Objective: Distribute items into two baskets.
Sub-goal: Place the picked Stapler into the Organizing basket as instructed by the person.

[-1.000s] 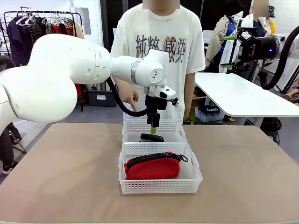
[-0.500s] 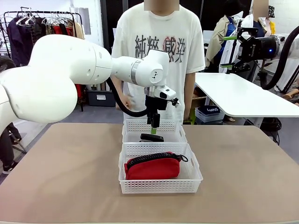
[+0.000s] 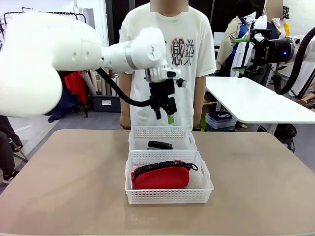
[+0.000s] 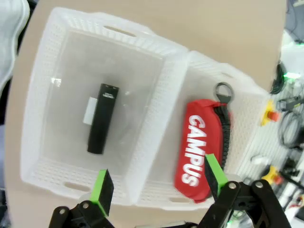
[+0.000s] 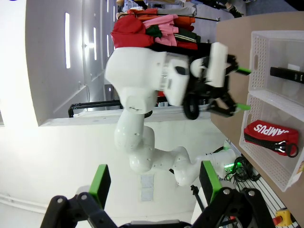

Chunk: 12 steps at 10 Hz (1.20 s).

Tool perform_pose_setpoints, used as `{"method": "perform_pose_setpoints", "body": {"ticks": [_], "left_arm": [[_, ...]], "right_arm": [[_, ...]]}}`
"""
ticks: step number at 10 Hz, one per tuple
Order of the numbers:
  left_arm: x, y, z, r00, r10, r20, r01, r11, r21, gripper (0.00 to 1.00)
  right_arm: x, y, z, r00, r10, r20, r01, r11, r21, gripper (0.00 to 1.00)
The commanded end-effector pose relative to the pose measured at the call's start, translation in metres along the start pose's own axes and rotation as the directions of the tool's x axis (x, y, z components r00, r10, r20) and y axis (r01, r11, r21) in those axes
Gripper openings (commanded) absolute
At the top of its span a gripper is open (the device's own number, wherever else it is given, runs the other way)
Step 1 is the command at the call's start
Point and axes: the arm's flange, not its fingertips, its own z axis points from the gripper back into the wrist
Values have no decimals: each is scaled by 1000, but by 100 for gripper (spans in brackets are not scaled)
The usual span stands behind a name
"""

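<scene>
Brown tabletop [image 3: 69, 187] runs out ahead of me, with the two baskets butted end to end in the middle. Nearest, the larger basket [image 3: 170, 194] holds the red pouch [image 3: 161, 176], lying flat inside it. Just behind, the smaller basket [image 3: 162, 133] holds the black stapler [image 3: 160, 145]. Above that far basket hangs the left gripper [image 3: 164, 114], jaws spread and empty. The right gripper [image 5: 153, 183] is also wide open, holding nothing, up off the table. Beyond stands a person [image 3: 167, 59]. Each item sits in its own basket, so the sorting looks finished.
</scene>
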Motion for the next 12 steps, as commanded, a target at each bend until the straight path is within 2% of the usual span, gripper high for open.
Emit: {"method": "perform_pose_setpoints", "body": {"ticks": [1, 3, 4, 6, 7, 9, 10, 11, 12], "left_arm": [[-36, -26, 22, 987, 136, 87, -122, 982, -145, 100], [-68, -33, 60, 960, 214, 179, -159, 947, -280, 100], [-81, -33, 74, 943, 240, 230, -163, 937, -309, 100], [-118, -33, 107, 866, 318, 385, -181, 918, -353, 100], [-137, -29, 119, 813, 376, 445, -209, 902, -378, 100], [-174, -20, 138, 728, 450, 517, -262, 879, -398, 100], [-187, -16, 146, 699, 461, 546, -283, 880, -381, 100], [-191, -19, 144, 738, 365, 567, -217, 925, -313, 100], [-171, -5, 160, 724, 470, 504, -284, 870, -403, 100]], "right_arm": [[0, 3, 0, 1000, 4, 7, -4, 1000, -2, 100], [0, 3, 0, 1000, 4, 7, -4, 1000, -2, 100], [0, 3, 0, 1000, 4, 7, -4, 1000, -2, 100], [0, 3, 0, 1000, 4, 7, -4, 1000, -2, 100], [0, 3, 0, 1000, 4, 7, -4, 1000, -2, 100], [0, 3, 0, 1000, 4, 7, -4, 1000, -2, 100], [0, 3, 0, 1000, 4, 7, -4, 1000, -2, 100], [0, 3, 0, 1000, 4, 7, -4, 1000, -2, 100], [0, 3, 0, 1000, 4, 7, -4, 1000, -2, 100]]}}
